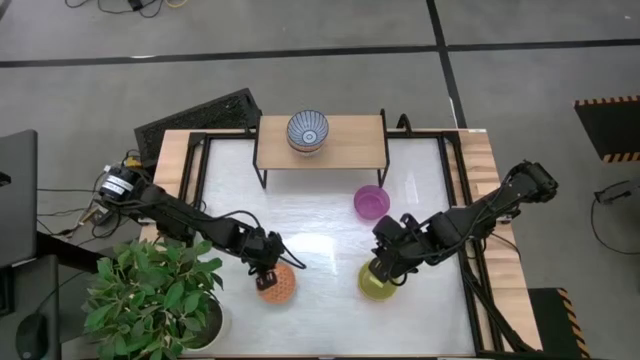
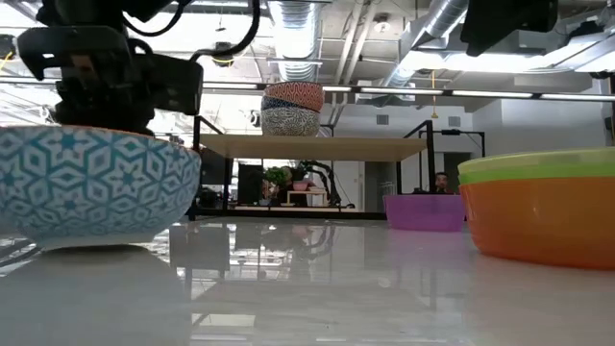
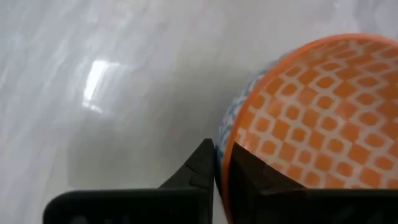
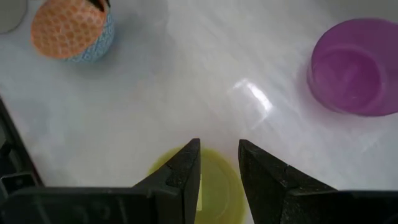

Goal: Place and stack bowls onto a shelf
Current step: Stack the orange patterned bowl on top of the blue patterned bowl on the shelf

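Note:
The orange patterned bowl [image 1: 276,284], blue-and-white outside [image 2: 91,183], stands on its base near the table's near-left side. My left gripper [image 1: 265,272] [image 3: 217,155] is shut on its rim. The olive-yellow bowl [image 1: 376,283] [image 4: 208,186], orange-walled in the low view [image 2: 543,216], sits right of it. My right gripper [image 1: 386,266] [image 4: 219,149] hovers open above this bowl. The purple bowl [image 1: 371,202] [image 4: 354,65] stands on the table before the shelf [image 1: 345,150]. On the shelf's left part, a blue-grey patterned bowl [image 1: 307,131] shows as a stack of three [image 2: 292,108]. My left gripper pinches the orange patterned bowl's rim [image 3: 231,140] on the side toward the table's left. One finger [image 3: 249,171] is inside the bowl and the other finger [image 3: 199,165] is outside its wall. The fingers come from above, slanting from the left. The bowl's base rests on the table.
A potted plant [image 1: 155,295] stands at the table's near-left corner, close to my left arm. The shelf's black legs [image 1: 264,178] stand on the table's far part. Wooden edges [image 1: 480,170] border the white top. Bare tabletop [image 1: 320,230] lies between the bowls and the shelf.

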